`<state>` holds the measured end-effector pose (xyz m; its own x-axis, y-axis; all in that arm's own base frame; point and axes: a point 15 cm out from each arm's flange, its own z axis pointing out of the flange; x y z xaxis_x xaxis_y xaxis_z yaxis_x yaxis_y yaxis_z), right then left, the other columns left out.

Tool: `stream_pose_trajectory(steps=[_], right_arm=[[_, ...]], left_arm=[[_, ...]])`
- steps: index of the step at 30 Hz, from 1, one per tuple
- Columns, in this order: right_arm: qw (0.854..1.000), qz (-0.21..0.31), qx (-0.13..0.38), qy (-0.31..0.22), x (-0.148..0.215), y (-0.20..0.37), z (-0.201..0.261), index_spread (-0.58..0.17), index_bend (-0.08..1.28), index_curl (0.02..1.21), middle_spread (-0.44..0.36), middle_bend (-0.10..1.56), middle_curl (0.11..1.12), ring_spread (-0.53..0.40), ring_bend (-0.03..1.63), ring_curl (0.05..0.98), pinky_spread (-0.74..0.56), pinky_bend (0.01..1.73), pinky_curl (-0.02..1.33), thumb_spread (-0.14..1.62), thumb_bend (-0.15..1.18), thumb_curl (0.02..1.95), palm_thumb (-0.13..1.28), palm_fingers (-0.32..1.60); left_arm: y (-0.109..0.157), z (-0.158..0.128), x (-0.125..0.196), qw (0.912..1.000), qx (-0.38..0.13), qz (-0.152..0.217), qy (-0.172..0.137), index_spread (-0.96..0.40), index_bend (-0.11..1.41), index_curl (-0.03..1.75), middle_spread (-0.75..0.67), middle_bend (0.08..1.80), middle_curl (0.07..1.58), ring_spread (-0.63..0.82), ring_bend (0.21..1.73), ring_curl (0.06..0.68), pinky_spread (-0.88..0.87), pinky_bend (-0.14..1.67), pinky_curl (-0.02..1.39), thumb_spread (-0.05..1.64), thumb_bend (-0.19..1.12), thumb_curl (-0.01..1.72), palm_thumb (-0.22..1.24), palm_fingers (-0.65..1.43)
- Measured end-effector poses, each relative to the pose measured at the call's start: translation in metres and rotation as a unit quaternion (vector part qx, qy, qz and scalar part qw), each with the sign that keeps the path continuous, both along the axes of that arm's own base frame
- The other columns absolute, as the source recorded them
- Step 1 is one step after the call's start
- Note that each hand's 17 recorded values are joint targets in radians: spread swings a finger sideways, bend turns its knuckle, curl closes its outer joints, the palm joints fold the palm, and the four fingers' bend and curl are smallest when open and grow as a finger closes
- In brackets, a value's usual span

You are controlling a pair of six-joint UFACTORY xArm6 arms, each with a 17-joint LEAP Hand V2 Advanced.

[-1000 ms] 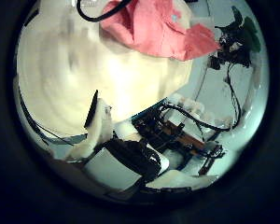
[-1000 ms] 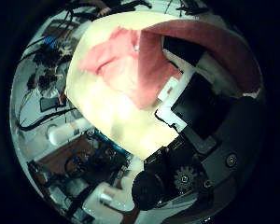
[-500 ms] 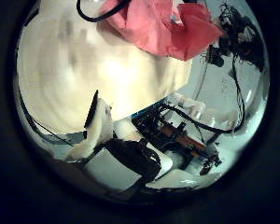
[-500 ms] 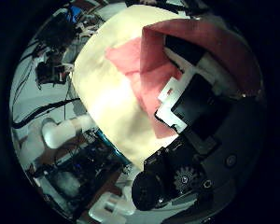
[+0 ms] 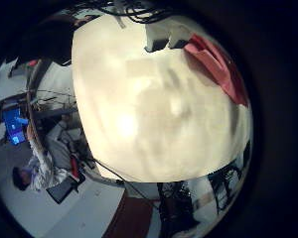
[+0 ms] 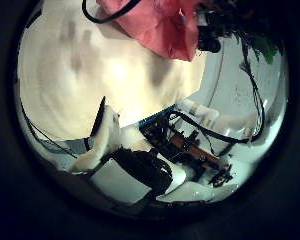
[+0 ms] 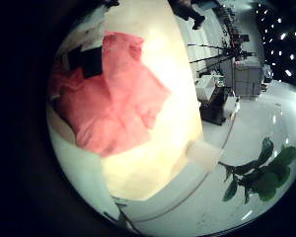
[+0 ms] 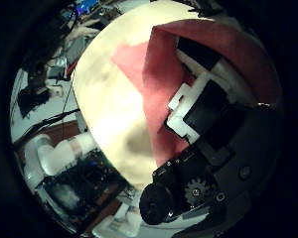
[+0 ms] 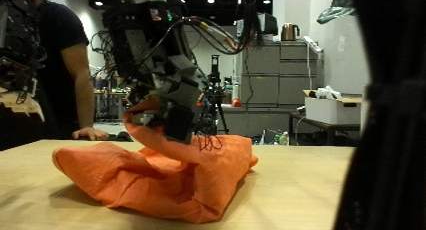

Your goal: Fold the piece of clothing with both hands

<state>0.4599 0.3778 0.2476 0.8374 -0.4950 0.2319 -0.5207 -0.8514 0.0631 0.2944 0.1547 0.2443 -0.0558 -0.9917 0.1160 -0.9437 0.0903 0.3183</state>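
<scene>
On the light wooden table (image 9: 333, 180) the orange garment (image 9: 167, 175) lies in a loose, crumpled heap, spread wide at its base. One part of it rises from the heap as a narrow fold and goes up into a hand (image 9: 163, 105) that hangs just above it. The fingers (image 9: 171, 118) of this hand are curled round the raised cloth. From the outside view alone I cannot tell which hand it is.

The thumb-side palm view of the right hand (image 8: 214, 129) shows the garment (image 8: 154, 74) draped over its fingers (image 8: 204, 94) and wrapped close against them, so the right hand grips the cloth. From there the cloth falls down to the table. In the little finger side view of that hand, the rest of the garment (image 7: 104, 94) lies wrinkled on the table (image 7: 158, 148), near one edge.

The left hand (image 6: 125, 165) is well apart from the garment (image 6: 165, 25), which it sees far away beside the table edge. Its fingers (image 6: 105, 135) seem relaxed and hold nothing, though only a small part of them shows. Its other view shows mostly bare table (image 5: 149, 109), with the garment (image 5: 217, 67) at the far side.
</scene>
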Motion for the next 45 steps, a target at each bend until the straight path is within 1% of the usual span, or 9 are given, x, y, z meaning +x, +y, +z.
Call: stream_pose_trajectory(steps=[4, 7, 9, 10, 12, 18, 24, 36, 45], right_arm=[[0.999, -0.001, 0.032, -0.004, 0.005, 0.018, -0.008, -0.317, 0.78, 0.84, -0.168, 1.14, 0.75, -0.265, 1.28, 0.663, -0.47, 1.09, 0.71, 1.34, 0.0, 0.65, 0.94, 0.73], [0.998, -0.007, 0.063, -0.007, 0.01, 0.027, -0.005, -0.331, 0.54, 0.79, -0.172, 1.01, 0.73, -0.288, 1.29, 0.645, -0.52, 1.11, 0.68, 1.38, 0.0, 0.62, 0.94, 0.44], [0.996, -0.011, 0.084, -0.006, 0.014, 0.032, -0.002, -0.305, 0.38, 0.74, -0.156, 0.92, 0.71, -0.285, 1.31, 0.648, -0.5, 1.14, 0.68, 1.41, -0.01, 0.6, 0.92, 0.23], [0.995, -0.016, 0.098, -0.001, 0.016, 0.033, 0.0, -0.264, 0.31, 0.71, -0.111, 0.79, 0.66, -0.245, 1.25, 0.645, -0.4, 1.11, 0.7, 1.42, -0.01, 0.58, 0.89, -0.03], [0.994, -0.021, 0.11, 0.007, 0.02, 0.028, 0.003, -0.239, 0.2, 0.61, -0.04, 0.63, 0.58, -0.185, 1.12, 0.578, -0.29, 1.11, 0.67, 1.43, -0.02, 0.56, 0.85, -0.17], [0.98, -0.013, 0.196, 0.028, 0.023, 0.024, 0.054, -0.184, 0.12, 0.43, 0.152, 0.34, 0.43, 0.082, 0.78, 0.416, 0.17, 1.0, 0.57, 1.42, -0.02, 0.5, 0.73, -0.18], [0.97, -0.038, 0.24, 0.01, 0.025, -0.015, 0.129, -0.166, 0.14, 0.35, 0.18, 0.31, 0.4, 0.166, 0.66, 0.349, 0.35, 0.82, 0.47, 1.41, -0.01, 0.49, 0.73, -0.09], [0.971, -0.13, 0.179, 0.089, -0.049, -0.15, 0.195, -0.162, 0.18, 0.34, 0.186, 0.26, 0.36, 0.228, 0.43, 0.259, 0.43, 0.53, 0.33, 1.35, 0.0, 0.5, 0.85, -0.04], [0.952, -0.212, 0.126, 0.181, -0.113, -0.239, 0.168, -0.164, 0.14, 0.29, 0.203, 0.19, 0.33, 0.272, 0.33, 0.232, 0.42, 0.45, 0.3, 1.39, -0.02, 0.45, 0.68, -0.06]], left_arm=[[0.001, 0.001, -0.006, 1.0, 0.0, 0.003, 0.0, 0.12, 0.13, 0.2, 0.35, 0.19, 0.28, 0.58, 0.42, 0.223, 0.53, 0.34, 0.32, 1.19, -0.02, 0.36, 0.58, -0.06], [0.0, 0.0, -0.009, 1.0, 0.0, 0.002, 0.0, 0.12, 0.13, 0.2, 0.35, 0.19, 0.28, 0.58, 0.42, 0.223, 0.53, 0.34, 0.32, 1.19, -0.02, 0.36, 0.58, -0.06], [0.0, 0.0, -0.01, 1.0, 0.001, 0.002, 0.0, 0.12, 0.13, 0.2, 0.35, 0.19, 0.28, 0.58, 0.42, 0.223, 0.53, 0.34, 0.32, 1.19, -0.02, 0.36, 0.58, -0.06], [0.0, 0.0, -0.011, 1.0, 0.001, 0.003, 0.0, 0.12, 0.13, 0.2, 0.35, 0.19, 0.28, 0.58, 0.42, 0.223, 0.53, 0.34, 0.32, 1.19, -0.02, 0.36, 0.58, -0.06], [-0.002, 0.0, -0.012, 1.0, 0.0, 0.003, 0.001, 0.12, 0.13, 0.2, 0.35, 0.19, 0.28, 0.58, 0.42, 0.223, 0.53, 0.34, 0.32, 1.19, -0.02, 0.36, 0.58, -0.06], [-0.004, 0.004, -0.014, 1.0, 0.003, 0.001, -0.003, 0.12, 0.13, 0.2, 0.35, 0.19, 0.28, 0.58, 0.42, 0.223, 0.53, 0.34, 0.32, 1.19, -0.02, 0.36, 0.58, -0.06], [-0.013, 0.016, -0.014, 0.9999, 0.005, -0.007, -0.012, 0.12, 0.13, 0.2, 0.35, 0.19, 0.28, 0.58, 0.42, 0.224, 0.53, 0.34, 0.32, 1.19, -0.02, 0.36, 0.59, -0.06], [-0.068, 0.063, -0.024, 0.9988, 0.01, -0.037, -0.03, 0.12, 0.13, 0.2, 0.34, 0.19, 0.29, 0.58, 0.42, 0.225, 0.52, 0.33, 0.32, 1.19, -0.02, 0.36, 0.58, -0.04], [-0.135, 0.084, -0.038, 0.9986, -0.001, -0.045, -0.027, 0.12, 0.15, 0.21, 0.34, 0.19, 0.3, 0.57, 0.41, 0.224, 0.52, 0.33, 0.32, 1.18, -0.02, 0.36, 0.58, -0.03]])
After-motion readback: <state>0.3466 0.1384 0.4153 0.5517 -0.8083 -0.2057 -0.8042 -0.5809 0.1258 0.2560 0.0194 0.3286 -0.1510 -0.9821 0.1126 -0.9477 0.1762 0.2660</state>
